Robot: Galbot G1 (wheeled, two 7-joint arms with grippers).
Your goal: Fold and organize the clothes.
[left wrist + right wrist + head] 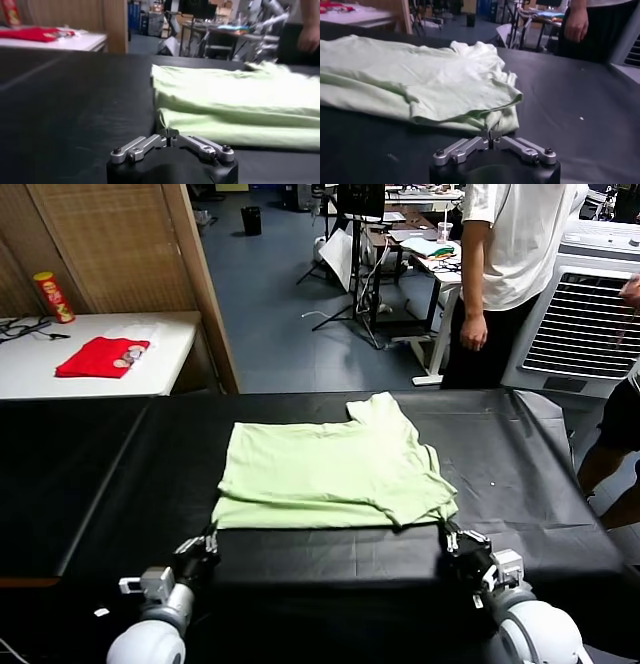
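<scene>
**Jaws clamped on both near corners of shirt**

Jaws on both arms are closed, each pinching a near-edge corner of the pale green shirt (330, 474), which lies partly folded on the black surface (520, 484), roughly centred, w/ one sleeve sticking out toward the far side.

L to R: left gripper (211, 541) sits at the near-left corner; wrist view shows its tips meeting on the hem edge (167, 131). Shirt's long axis runs across, side to side, parallel to the near edge of the surface, so the near hem spans straight from one gripper to the other. Right gripper (449, 534) is at the near-right corner, tips shut on the bunched, layered cloth there (492, 131).

Shirt body lies entirely beyond both grippers, away from the robot. Neither arm is nearer; each has its own corner. Likely next: open both grippers and let go of the near hem, leaving the shirt where it lies. Right corner looks thicker.
</scene>
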